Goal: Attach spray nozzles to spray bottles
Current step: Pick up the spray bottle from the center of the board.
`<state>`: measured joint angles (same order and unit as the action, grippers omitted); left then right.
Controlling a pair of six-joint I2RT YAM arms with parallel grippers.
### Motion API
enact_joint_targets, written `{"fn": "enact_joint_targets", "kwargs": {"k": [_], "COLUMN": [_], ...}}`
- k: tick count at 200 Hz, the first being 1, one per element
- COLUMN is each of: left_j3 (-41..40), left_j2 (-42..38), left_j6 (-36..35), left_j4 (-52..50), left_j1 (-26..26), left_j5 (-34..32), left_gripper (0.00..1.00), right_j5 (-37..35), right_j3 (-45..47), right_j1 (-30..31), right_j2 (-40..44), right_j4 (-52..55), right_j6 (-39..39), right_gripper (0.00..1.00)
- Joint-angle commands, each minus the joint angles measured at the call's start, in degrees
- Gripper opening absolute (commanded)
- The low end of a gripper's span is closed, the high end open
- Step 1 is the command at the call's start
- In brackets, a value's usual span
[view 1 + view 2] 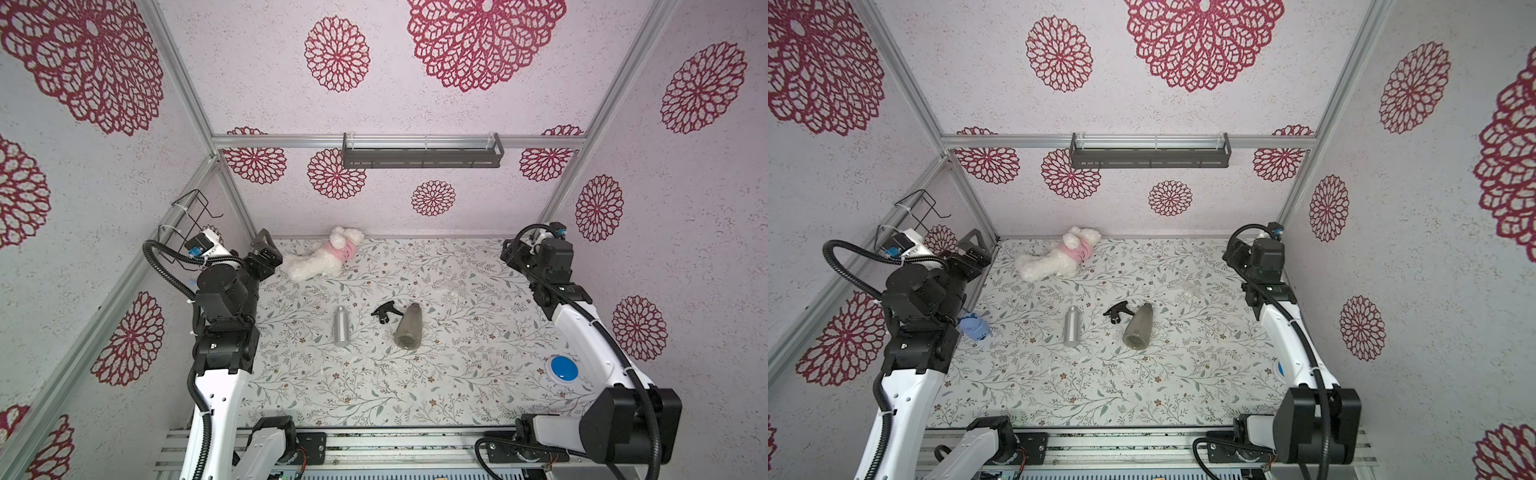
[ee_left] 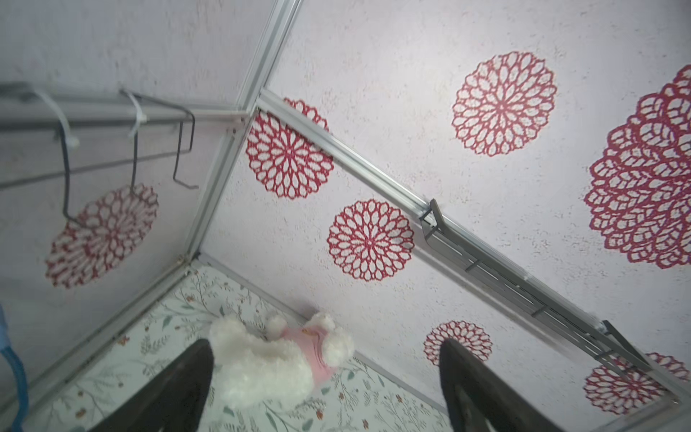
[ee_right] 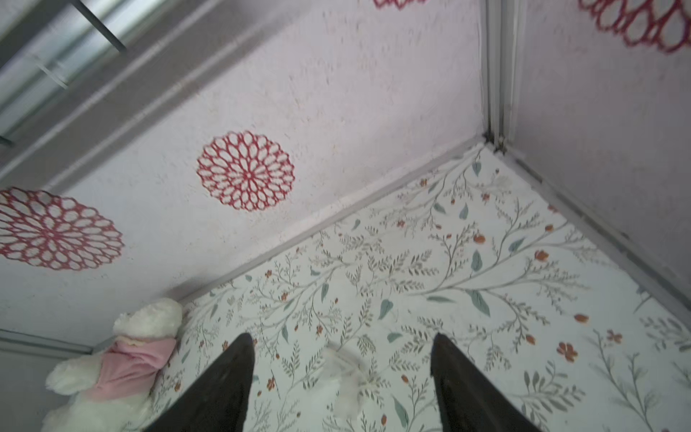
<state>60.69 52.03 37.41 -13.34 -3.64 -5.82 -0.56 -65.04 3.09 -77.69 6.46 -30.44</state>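
In both top views a silver spray bottle (image 1: 342, 326) (image 1: 1072, 326) and a smoky grey-brown spray bottle (image 1: 408, 326) (image 1: 1138, 326) lie on their sides mid-table. The black spray nozzle (image 1: 385, 311) (image 1: 1117, 311) lies between them, against the smoky bottle's neck. The clear spray nozzle (image 1: 455, 289) (image 1: 1187, 287) lies farther back right. It shows blurred in the right wrist view (image 3: 342, 377), below the open right gripper (image 3: 342, 336) (image 1: 508, 251). My left gripper (image 2: 325, 349) (image 1: 262, 243) hangs open at the back left near the plush, holding nothing.
A white plush dog (image 1: 322, 259) (image 2: 276, 359) in pink lies at the back left. A blue button (image 1: 564, 368) sits front right and a small blue object (image 1: 973, 328) by the left arm. A grey shelf (image 1: 422, 156) and a wire rack (image 1: 195, 216) hang on the walls.
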Motion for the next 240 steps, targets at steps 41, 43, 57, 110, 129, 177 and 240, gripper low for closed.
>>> {"fn": "enact_joint_targets", "kwargs": {"k": [41, 43, 57, 110, 129, 177, 240], "left_j3": [-6.6, -6.7, -6.4, -8.9, -9.0, -9.4, -9.8], "left_j2": [5.4, 5.5, 6.4, 5.7, 4.8, 2.5, 1.7], "left_j6": [6.9, 6.7, 7.1, 7.6, 7.5, 6.9, 6.8], "left_j4": [-12.5, -12.6, -14.9, -14.3, -14.7, -14.9, -14.9], "left_j1": [5.9, 6.3, 9.2, 15.5, 15.9, 16.7, 16.7], "left_j5": [10.9, 10.9, 8.8, 8.7, 9.0, 9.1, 9.8], "left_gripper": [0.87, 0.87, 0.87, 0.87, 0.87, 0.88, 0.88], "right_j5": [20.2, 20.7, 23.6, 26.3, 25.7, 25.8, 23.8], "right_j3": [-2.6, -2.4, -2.7, -10.4, -13.6, -18.7, -19.3], "right_j1": [15.4, 15.7, 17.6, 21.8, 23.2, 25.9, 26.5], "right_j2": [-16.4, -16.7, -19.4, -29.8, -32.4, -37.4, -39.7], "right_j4": [11.5, 11.0, 10.0, 15.5, 19.5, 25.2, 26.9], "right_j6": [-12.1, -12.5, -14.4, -16.7, -16.4, -17.1, -17.1], "right_gripper": [0.86, 0.85, 0.85, 0.87, 0.87, 0.83, 0.69]}}
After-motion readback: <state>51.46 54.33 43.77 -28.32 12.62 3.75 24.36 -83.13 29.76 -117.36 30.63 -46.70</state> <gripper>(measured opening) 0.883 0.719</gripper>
